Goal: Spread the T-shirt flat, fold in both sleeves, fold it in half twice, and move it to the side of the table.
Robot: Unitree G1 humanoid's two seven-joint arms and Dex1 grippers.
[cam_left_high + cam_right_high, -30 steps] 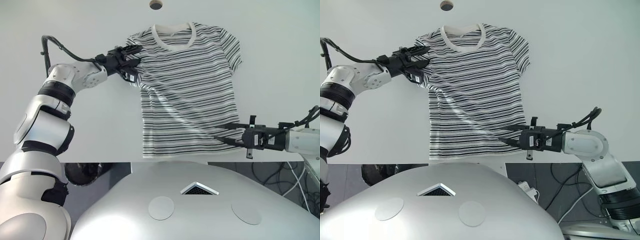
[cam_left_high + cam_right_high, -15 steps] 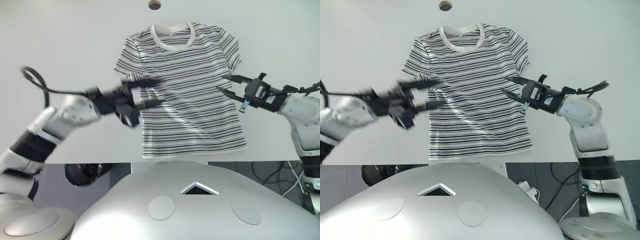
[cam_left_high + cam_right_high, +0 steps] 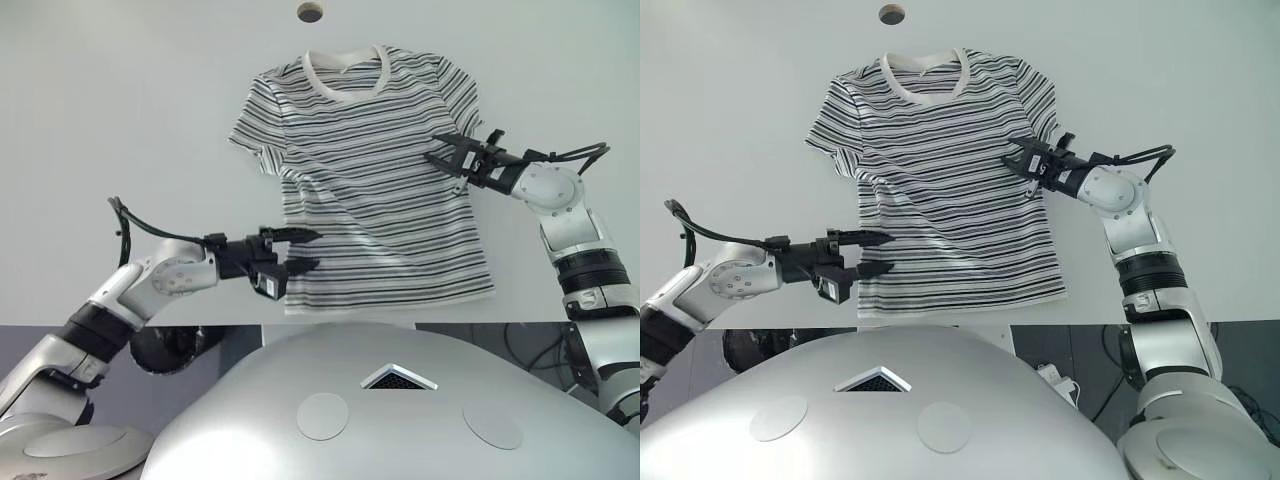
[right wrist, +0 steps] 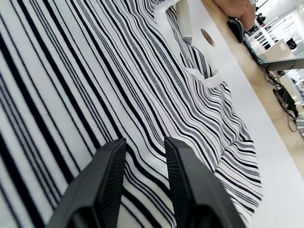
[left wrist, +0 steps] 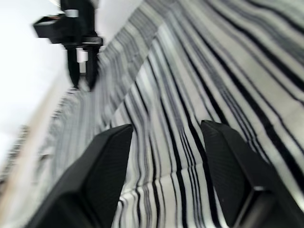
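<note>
Left end effector (image 3: 315,250) and right end effector (image 3: 432,148): fingers apart, empty. T-shirt (image 3: 370,180) flat. Advise pinching sleeve (image 3: 462,95) beside right one, 2 layers together.

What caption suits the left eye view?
Striped T-shirt spread flat on the white table; left fingers open at its lower left edge, right fingers open over its right side.

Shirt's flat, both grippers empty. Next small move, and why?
Probably close the right gripper on the edge of the right sleeve to fold it inward: the T-shirt lies flat, neither sleeve is folded, and that open gripper is right by the sleeve. The left gripper, open, is down by the hem.
</note>
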